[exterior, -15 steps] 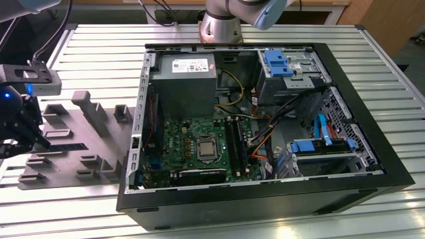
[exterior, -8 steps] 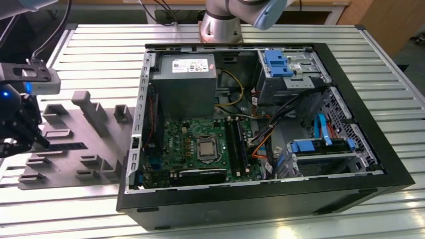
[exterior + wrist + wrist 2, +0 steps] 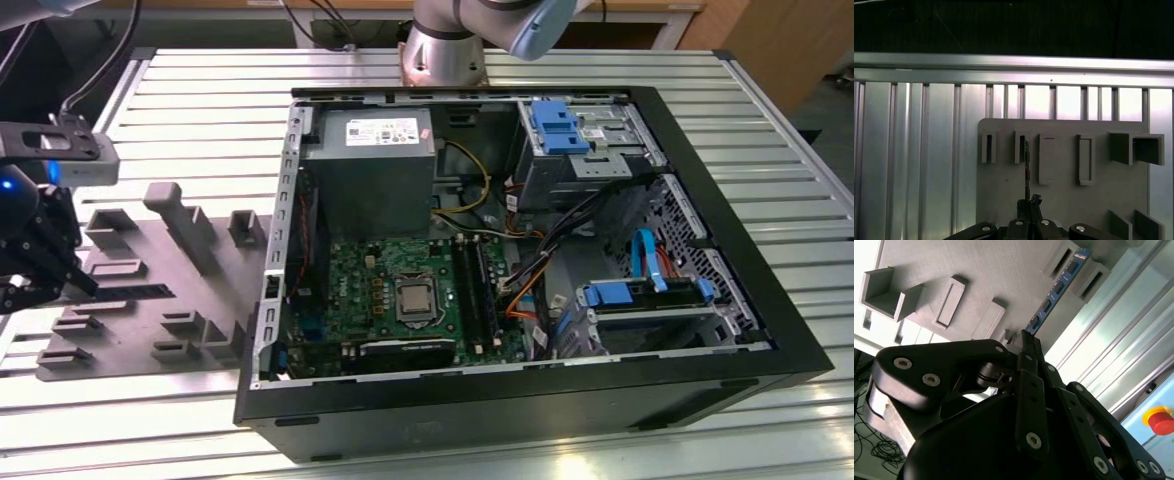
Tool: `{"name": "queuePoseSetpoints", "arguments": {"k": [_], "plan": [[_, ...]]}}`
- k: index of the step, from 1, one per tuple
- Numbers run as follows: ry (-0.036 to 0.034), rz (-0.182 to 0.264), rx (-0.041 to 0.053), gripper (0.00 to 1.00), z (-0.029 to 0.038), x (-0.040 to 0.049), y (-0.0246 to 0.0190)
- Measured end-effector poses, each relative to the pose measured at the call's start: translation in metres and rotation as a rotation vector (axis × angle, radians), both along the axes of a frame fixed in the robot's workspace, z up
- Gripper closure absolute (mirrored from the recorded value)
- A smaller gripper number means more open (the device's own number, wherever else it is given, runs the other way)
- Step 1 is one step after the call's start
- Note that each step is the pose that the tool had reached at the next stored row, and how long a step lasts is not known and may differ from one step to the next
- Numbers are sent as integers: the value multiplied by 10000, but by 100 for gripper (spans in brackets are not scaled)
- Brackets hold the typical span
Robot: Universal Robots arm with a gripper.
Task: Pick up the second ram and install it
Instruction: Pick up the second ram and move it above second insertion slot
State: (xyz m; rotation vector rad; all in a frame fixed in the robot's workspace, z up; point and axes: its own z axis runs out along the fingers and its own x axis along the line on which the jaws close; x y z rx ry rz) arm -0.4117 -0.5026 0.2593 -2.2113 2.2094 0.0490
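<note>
Your end effector (image 3: 1026, 342) is clamped on one end of the ram (image 3: 1056, 289). The ram is held in the air above the tray (image 3: 979, 270), its far end clear of the blocks (image 3: 1095, 277). That puts it by the table (image 3: 200, 90) edge at the exterior view's left, well apart from the board (image 3: 358, 290). Held by its tip, the stick could likely pivot or slip.
</note>
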Motion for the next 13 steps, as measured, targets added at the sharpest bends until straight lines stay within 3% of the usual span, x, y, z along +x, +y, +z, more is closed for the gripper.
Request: {"name": "queuePoseSetpoints", "arguments": {"k": [13], "plan": [[-20, 0, 0, 89, 43, 0, 0]]}}
